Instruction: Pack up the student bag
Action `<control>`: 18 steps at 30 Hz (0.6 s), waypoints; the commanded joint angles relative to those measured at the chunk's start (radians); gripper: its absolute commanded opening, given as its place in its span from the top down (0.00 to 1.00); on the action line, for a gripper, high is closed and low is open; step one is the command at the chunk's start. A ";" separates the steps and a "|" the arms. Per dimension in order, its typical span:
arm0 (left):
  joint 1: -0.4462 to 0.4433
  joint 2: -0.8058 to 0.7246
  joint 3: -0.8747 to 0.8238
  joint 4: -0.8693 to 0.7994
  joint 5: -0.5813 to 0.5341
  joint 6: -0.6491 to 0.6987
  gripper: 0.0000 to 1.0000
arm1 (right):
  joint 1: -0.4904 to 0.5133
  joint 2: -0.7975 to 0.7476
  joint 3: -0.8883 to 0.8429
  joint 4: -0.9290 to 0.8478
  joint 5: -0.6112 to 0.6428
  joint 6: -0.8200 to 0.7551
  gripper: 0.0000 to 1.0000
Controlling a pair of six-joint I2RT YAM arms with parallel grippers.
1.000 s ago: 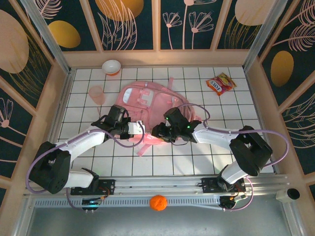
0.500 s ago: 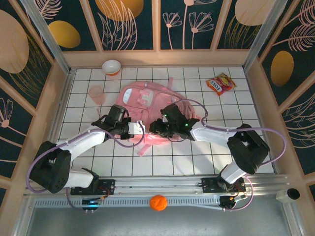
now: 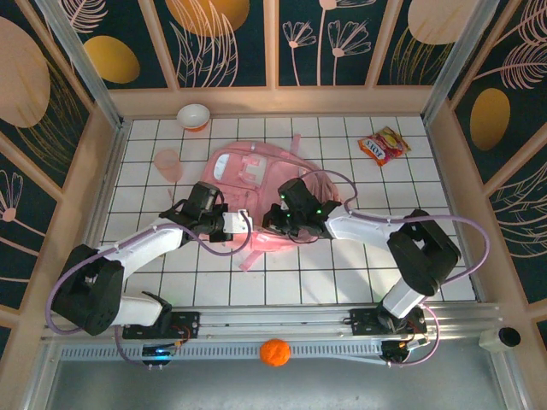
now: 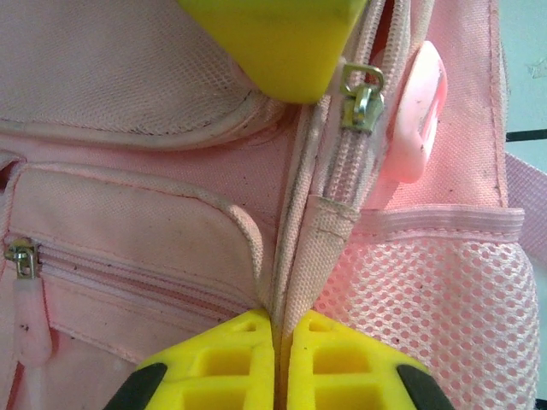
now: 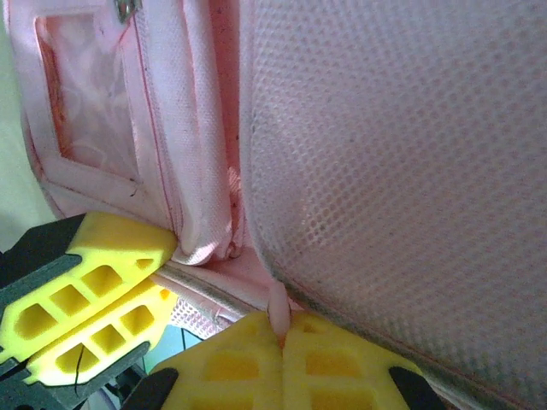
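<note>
On pink backpack: left gripper pinched tight on zip seam; right gripper clamped on zip pull.

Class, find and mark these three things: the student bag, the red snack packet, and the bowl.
student bag [image 3: 242, 173], top external view, its pale front panel.
red snack packet [image 3: 380, 147], top external view, its middle.
bowl [image 3: 194, 114], top external view, its inside.

both arms reach inward | left pincer clamped on student bag | right pincer clamped likewise
</note>
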 commanded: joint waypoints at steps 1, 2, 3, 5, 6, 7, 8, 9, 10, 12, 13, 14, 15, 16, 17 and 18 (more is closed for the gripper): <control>-0.002 0.007 0.005 -0.038 -0.006 -0.016 0.96 | -0.049 -0.094 -0.040 -0.080 0.130 0.000 1.00; -0.001 0.005 0.001 -0.037 -0.015 -0.017 0.97 | -0.066 -0.122 -0.067 -0.087 0.132 0.004 1.00; -0.001 0.003 -0.002 -0.033 -0.021 -0.020 0.97 | -0.089 -0.149 -0.096 -0.090 0.134 0.005 1.00; 0.000 -0.002 -0.006 -0.029 -0.026 -0.027 0.98 | -0.129 -0.202 -0.145 -0.089 0.131 0.005 1.00; 0.000 -0.002 -0.008 -0.029 -0.027 -0.030 0.98 | -0.153 -0.227 -0.169 -0.085 0.126 0.004 1.00; 0.000 -0.003 -0.008 -0.029 -0.029 -0.033 0.98 | -0.171 -0.248 -0.186 -0.084 0.123 0.005 1.00; 0.001 -0.003 -0.008 -0.029 -0.033 -0.039 0.98 | -0.191 -0.269 -0.204 -0.081 0.120 0.003 1.00; 0.002 -0.004 -0.009 -0.029 -0.037 -0.045 0.98 | -0.207 -0.288 -0.218 -0.078 0.117 0.000 1.00; 0.003 -0.005 -0.008 -0.029 -0.037 -0.049 0.98 | -0.217 -0.302 -0.229 -0.077 0.114 -0.002 1.00; 0.002 -0.008 -0.001 -0.029 -0.027 -0.074 0.96 | -0.228 -0.323 -0.248 -0.074 0.111 -0.003 1.00; 0.002 -0.014 0.001 -0.028 -0.018 -0.092 0.94 | -0.228 -0.329 -0.255 -0.075 0.111 -0.003 1.00; 0.002 -0.024 0.005 -0.021 -0.005 -0.123 0.89 | -0.228 -0.336 -0.262 -0.071 0.108 0.001 1.00; 0.002 -0.043 0.005 0.000 0.014 -0.175 0.81 | -0.227 -0.341 -0.271 -0.064 0.103 0.007 1.00; 0.002 -0.065 0.001 0.029 0.031 -0.236 0.72 | -0.224 -0.346 -0.279 -0.057 0.102 0.013 1.00; 0.002 -0.092 -0.004 0.074 0.056 -0.327 0.64 | -0.220 -0.352 -0.291 -0.045 0.101 0.022 1.00; 0.002 -0.122 -0.007 0.117 0.079 -0.439 0.56 | -0.215 -0.359 -0.301 -0.033 0.101 0.031 1.00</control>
